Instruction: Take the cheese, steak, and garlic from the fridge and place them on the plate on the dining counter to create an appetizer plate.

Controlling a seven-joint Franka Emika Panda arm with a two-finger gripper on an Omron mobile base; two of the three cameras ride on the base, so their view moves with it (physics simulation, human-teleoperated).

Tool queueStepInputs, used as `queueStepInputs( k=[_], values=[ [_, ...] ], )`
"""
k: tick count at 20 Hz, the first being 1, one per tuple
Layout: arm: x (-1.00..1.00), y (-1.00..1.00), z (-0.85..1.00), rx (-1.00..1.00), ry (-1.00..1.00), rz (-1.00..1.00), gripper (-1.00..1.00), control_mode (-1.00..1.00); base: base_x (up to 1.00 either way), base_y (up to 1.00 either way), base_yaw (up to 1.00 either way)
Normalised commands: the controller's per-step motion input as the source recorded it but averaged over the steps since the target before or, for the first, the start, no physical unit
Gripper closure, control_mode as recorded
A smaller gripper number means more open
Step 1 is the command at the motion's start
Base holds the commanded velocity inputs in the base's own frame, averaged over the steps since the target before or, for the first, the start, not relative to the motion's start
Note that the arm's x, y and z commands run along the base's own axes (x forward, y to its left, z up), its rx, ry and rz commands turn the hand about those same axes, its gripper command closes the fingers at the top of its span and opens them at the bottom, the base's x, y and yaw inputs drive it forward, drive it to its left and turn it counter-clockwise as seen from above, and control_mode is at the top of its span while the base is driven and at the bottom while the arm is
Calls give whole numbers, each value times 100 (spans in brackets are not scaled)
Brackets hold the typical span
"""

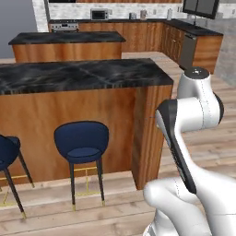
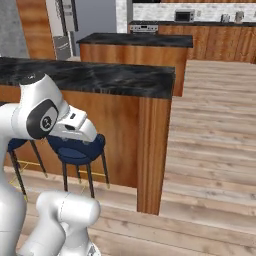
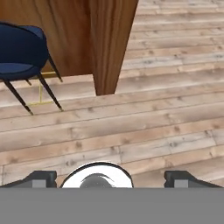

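The dining counter (image 1: 78,76) is a long black marble top on a brown wood-panel front, right ahead of me; it also shows from the other side (image 2: 100,77). Its wooden corner post (image 3: 109,43) stands at the top of the hand view. My gripper (image 3: 111,178) points down at the plank floor beside that corner, open, with nothing between its dark fingertips (image 3: 41,178). The cheese, steak, garlic and plate are out of view. Far back left stands a tall grey unit with dark handles (image 2: 65,20); I cannot tell whether it is the fridge.
Navy stools (image 1: 82,140) (image 2: 75,147) (image 3: 19,52) stand against the counter's front. A shorter dark-topped island (image 1: 67,39) lies behind it, with wall cabinets and a microwave (image 1: 99,14) further back. Open wood floor (image 2: 210,150) stretches to the right.
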Motion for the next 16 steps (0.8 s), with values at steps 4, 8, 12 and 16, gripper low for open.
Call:
queueStepInputs(
  k=[4,8,12,16],
  values=[
    [0,0,0,0,0,0,-100,100,20,-100,10],
    [0,0,0,0,0,0,-100,100,41,-100,13],
    [0,0,0,0,0,0,-100,100,64,-100,14],
    [0,0,0,0,0,0,-100,100,89,-100,16]
  ],
)
